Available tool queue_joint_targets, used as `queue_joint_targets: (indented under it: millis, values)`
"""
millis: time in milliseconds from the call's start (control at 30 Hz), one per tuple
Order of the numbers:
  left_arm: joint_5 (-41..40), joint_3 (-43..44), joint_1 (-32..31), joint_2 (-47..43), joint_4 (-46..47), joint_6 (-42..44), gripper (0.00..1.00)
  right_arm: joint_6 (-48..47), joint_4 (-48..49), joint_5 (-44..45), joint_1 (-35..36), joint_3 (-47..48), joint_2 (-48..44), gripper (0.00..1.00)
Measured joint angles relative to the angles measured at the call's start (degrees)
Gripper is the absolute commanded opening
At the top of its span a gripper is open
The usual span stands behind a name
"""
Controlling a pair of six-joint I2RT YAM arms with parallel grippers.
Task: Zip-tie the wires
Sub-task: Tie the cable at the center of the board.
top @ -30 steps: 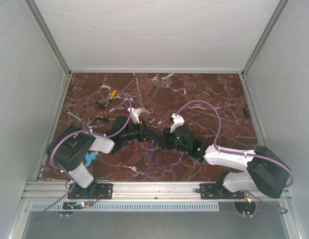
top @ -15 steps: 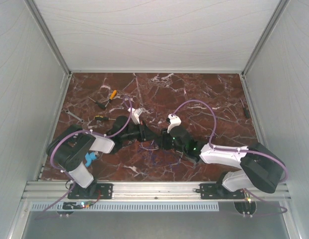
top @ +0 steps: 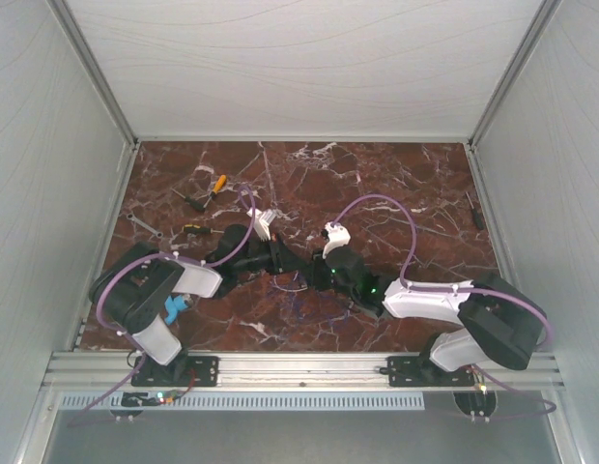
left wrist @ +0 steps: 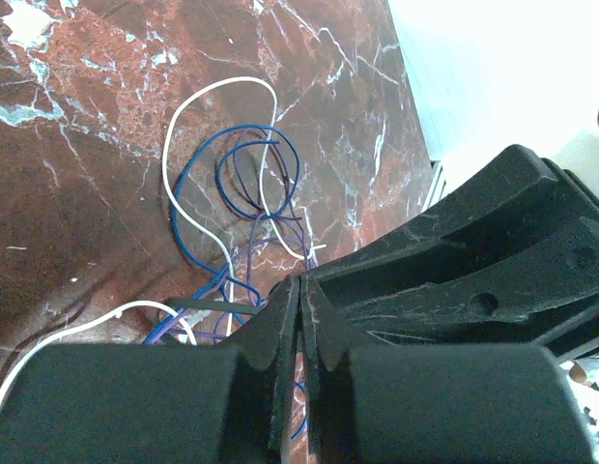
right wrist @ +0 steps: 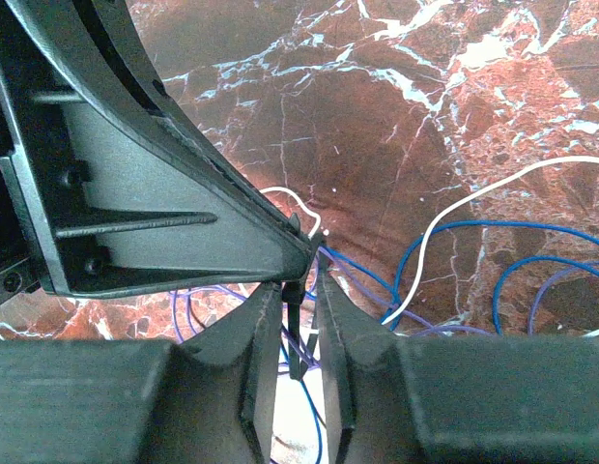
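Note:
The wires (top: 298,293) are thin blue, purple and white loops on the marble table between the two arms; they also show in the left wrist view (left wrist: 246,184) and the right wrist view (right wrist: 454,251). My left gripper (left wrist: 301,290) is shut on the zip tie (left wrist: 198,305), a thin black strip running off to its left over the wires. In the right wrist view the left gripper's tip (right wrist: 304,253) holds the zip tie (right wrist: 297,333), which hangs between the fingers of my right gripper (right wrist: 298,282). Those jaws stand narrowly apart around it. Both gripper tips meet over the wires (top: 305,275).
An orange-handled screwdriver (top: 216,184), a second screwdriver (top: 193,230) and a wrench (top: 145,225) lie at the back left. A dark tool (top: 476,211) lies near the right wall. White walls enclose the table on three sides.
My right arm has shifted a little, keeping its gripper at the left gripper's tip. The left arm has stayed still.

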Motion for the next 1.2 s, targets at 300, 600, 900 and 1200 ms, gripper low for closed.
queue_joint_targets:
  millis: [300, 600, 900, 1200]
  values:
    - [-0.24, 0.02, 0.02, -0.31, -0.22, 0.0, 0.0, 0.68, 1.03, 1.25, 0.55, 0.02, 0.83, 0.0]
    - [-0.66, 0.02, 0.09, -0.35, -0.46, 0.28, 0.0, 0.59, 1.03, 2.01, 1.31, -0.02, 0.83, 0.0]
    - [0.0, 0.63, 1.09, -0.46, -2.78, 1.2, 0.0, 0.68, 2.67, 4.63, 2.91, -1.42, 0.5, 0.0]
    - [1.57, 1.33, 1.81, -0.42, -3.37, 1.97, 0.0, 1.07, 3.91, 6.4, 3.56, -2.45, -0.44, 0.0]
